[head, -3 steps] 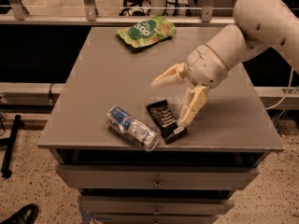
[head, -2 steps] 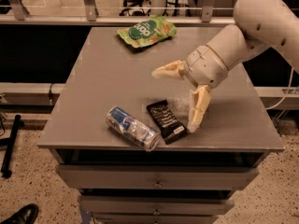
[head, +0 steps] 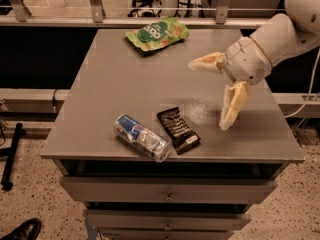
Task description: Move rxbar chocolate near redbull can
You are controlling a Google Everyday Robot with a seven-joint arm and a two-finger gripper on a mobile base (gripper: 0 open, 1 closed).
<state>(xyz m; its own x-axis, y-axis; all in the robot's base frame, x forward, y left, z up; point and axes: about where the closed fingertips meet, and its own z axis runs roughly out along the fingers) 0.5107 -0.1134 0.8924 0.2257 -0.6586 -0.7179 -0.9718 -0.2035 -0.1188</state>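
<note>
Grey counter (head: 125,84) w/ drawers, railing behind. Near-left edge: redbull can (head: 141,137) on its side; rxbar chocolate (head: 178,130) just right of it, approx touching. Hand (head: 208,96) hovers right of bar, fingers wide apart, empty. Green snack bag (head: 156,32) far. Risk: stray nudge on bar could roll can off near edge.

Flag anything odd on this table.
The redbull can lies on its side near the table's front edge, not upright, beside the rxbar chocolate. The hand hovers open to their right, holding nothing.
</note>
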